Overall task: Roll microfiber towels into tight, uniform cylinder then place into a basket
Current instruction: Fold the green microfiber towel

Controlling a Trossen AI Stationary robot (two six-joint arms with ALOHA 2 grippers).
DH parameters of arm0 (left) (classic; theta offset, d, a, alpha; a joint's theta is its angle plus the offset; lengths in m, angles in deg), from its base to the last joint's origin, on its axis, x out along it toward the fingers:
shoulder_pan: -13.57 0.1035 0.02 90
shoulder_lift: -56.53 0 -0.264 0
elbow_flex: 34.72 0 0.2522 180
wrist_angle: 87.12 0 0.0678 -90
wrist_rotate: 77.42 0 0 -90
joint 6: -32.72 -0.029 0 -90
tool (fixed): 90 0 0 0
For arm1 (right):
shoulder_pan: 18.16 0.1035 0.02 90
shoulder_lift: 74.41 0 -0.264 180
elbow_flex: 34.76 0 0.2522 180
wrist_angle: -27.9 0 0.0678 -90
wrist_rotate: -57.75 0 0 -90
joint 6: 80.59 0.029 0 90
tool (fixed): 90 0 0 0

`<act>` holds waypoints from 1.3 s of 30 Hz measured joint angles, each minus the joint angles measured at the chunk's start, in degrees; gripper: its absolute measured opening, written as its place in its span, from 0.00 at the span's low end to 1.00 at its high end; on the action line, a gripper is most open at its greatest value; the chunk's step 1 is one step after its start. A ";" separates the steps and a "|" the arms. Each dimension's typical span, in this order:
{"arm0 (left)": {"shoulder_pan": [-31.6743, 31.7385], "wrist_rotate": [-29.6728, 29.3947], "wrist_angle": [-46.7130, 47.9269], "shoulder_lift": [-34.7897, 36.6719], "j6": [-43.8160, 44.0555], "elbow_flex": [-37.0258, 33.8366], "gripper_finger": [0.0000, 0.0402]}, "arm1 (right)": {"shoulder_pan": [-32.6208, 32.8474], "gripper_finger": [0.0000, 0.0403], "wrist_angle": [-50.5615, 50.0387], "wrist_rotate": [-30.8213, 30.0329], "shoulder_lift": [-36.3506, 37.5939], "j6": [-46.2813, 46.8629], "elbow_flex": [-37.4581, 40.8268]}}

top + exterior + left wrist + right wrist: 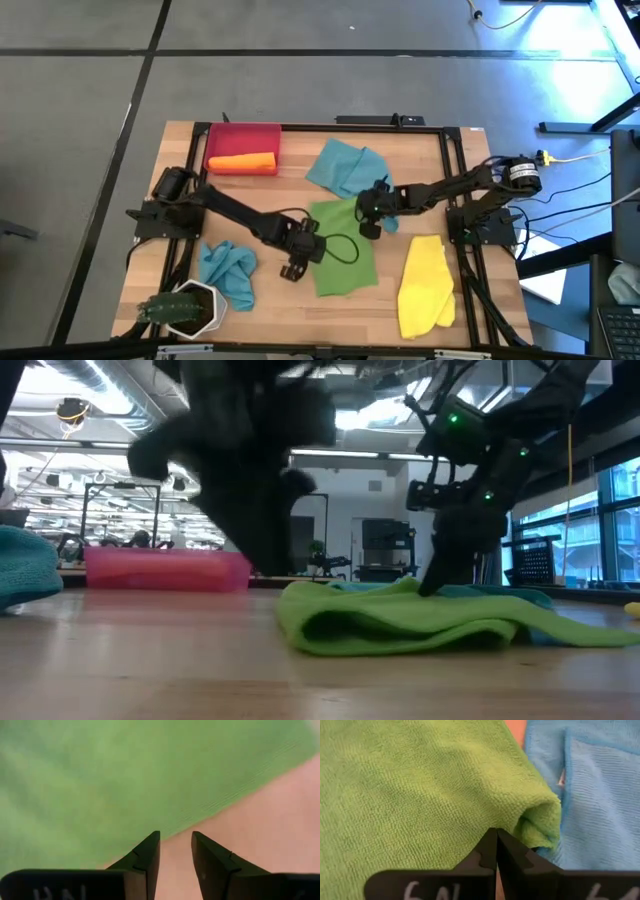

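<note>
A green towel [340,255] lies spread in the middle of the table, its far right corner [540,820] bunched into a small fold. My right gripper [367,228] is shut at that corner. My left gripper [292,270] hovers open by a narrow gap over bare wood just off the towel's left edge [200,815], touching nothing. The red basket [243,128] stands at the far left with a rolled orange towel [243,162] lying in it. My right gripper's shut fingertips [490,840] meet the green towel at its far right corner [520,827], beside the small fold. The fingers slant down from the table's right side. No cloth shows between them. The towel lies on the table.
A teal towel [340,165] lies flat at the far middle, just beyond the green one. A crumpled teal towel [228,268] lies near left, a yellow towel [425,285] near right. A white pot with a plant [190,305] stands at the near left corner.
</note>
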 joint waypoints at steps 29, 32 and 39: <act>-18.73 -13.99 -18.34 -7.18 -7.95 1.62 0.33 | 14.25 0.03 -14.55 2.99 0.24 6.51 -15.87; -20.21 -18.67 -17.82 -8.38 -7.78 1.41 0.33 | 19.48 0.03 -5.97 1.67 0.17 7.61 -14.16; -20.26 -24.91 -18.83 -11.25 -9.21 1.57 0.34 | 27.67 0.03 8.97 -2.06 -4.14 10.18 -10.93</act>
